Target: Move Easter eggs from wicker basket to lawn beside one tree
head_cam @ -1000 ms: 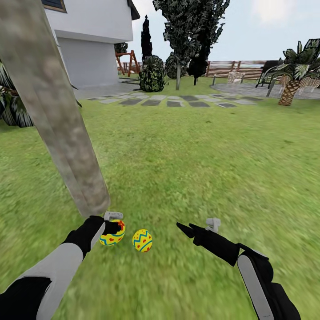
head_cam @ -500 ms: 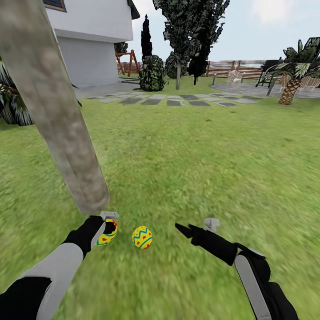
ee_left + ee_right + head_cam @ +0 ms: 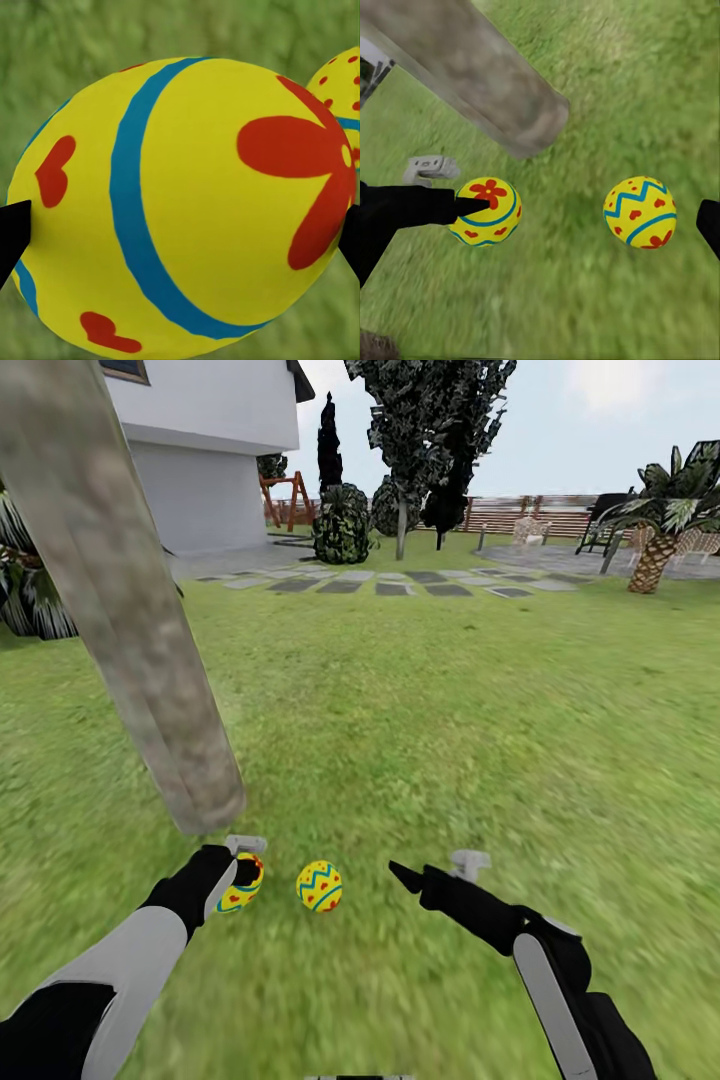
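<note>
At the foot of the tree (image 3: 150, 660), a thick mottled trunk leaning across the left of the head view, my left gripper (image 3: 243, 872) is shut on a yellow Easter egg (image 3: 240, 890) with a red flower and blue bands. That egg (image 3: 180, 195) sits between both fingertips, low over the lawn (image 3: 420, 720). A second Easter egg (image 3: 320, 887) with blue zigzags lies on the grass just to its right, also seen as the zigzag egg (image 3: 640, 212). My right gripper (image 3: 410, 878) hovers open and empty to the right of it. The wicker basket is almost out of view.
Grey paving stones (image 3: 390, 585) cross the grass far ahead, with dark bushes (image 3: 342, 525) and cone-shaped trees behind. A white house (image 3: 200, 450) stands at back left. A short palm (image 3: 655, 550) and a slatted fence (image 3: 530, 515) are at back right.
My left gripper, with the egg, has shifted slightly left toward the trunk's foot. The right arm has drifted a little left. The zigzag egg lies where it was.
</note>
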{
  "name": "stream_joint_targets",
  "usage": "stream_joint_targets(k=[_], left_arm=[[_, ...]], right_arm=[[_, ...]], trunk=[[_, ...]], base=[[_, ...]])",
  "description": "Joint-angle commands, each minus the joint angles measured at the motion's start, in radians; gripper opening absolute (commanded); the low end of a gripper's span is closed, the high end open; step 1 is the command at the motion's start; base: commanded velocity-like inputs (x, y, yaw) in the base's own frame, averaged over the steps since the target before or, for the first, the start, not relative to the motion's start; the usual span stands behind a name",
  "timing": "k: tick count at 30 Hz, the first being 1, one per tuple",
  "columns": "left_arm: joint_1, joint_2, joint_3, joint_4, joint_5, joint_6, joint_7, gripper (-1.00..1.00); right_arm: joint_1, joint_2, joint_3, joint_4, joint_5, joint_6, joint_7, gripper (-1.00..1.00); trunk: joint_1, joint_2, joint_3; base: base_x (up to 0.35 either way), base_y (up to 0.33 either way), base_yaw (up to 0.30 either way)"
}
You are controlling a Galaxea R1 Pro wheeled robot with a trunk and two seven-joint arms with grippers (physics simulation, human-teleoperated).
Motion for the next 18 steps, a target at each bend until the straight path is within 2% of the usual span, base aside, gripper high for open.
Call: stream_joint_targets(k=[1,3,5,7,11,15,18], left_arm=[[0.000,0.001,-0.005,-0.002,-0.002,0.006,0.001,-1.00],[0.000,0.001,-0.005,-0.002,-0.001,0.006,0.001,-1.00],[0.000,0.001,-0.005,-0.002,0.000,0.006,0.000,-1.00],[0.000,0.001,-0.005,-0.002,0.000,0.006,-0.004,-1.00],[0.000,0.000,-0.005,-0.002,-0.002,0.007,-0.018,-1.00],[0.000,0.002,-0.004,0.000,-0.003,0.007,-0.112,-1.00],[0.001,0.002,-0.003,-0.002,0.001,0.005,-0.149,-1.00]], right_arm=[[0.000,-0.001,-0.002,-0.001,-0.001,0.004,0.040,1.00],[0.000,-0.003,-0.004,-0.001,-0.001,0.006,0.114,1.00],[0.000,-0.002,-0.005,-0.001,-0.001,0.011,0.143,1.00],[0.000,-0.003,-0.007,0.000,-0.001,0.014,0.152,1.00],[0.000,-0.006,-0.009,0.000,-0.001,0.018,0.156,1.00],[0.000,-0.007,-0.010,0.001,-0.003,0.019,0.157,1.00],[0.000,-0.008,-0.010,0.001,-0.004,0.020,0.157,1.00]], trunk=[[0.004,-0.008,-0.004],[0.011,-0.022,-0.010],[0.019,-0.036,-0.017],[0.027,-0.050,-0.023],[0.029,-0.051,-0.038],[0.030,-0.052,-0.054],[0.032,-0.052,-0.065]], base=[[0.000,0.000,0.000],[0.000,0.000,0.000],[0.000,0.000,0.000],[0.000,0.000,0.000],[0.000,0.000,0.000],[0.000,0.000,0.000],[0.000,0.000,0.000]])
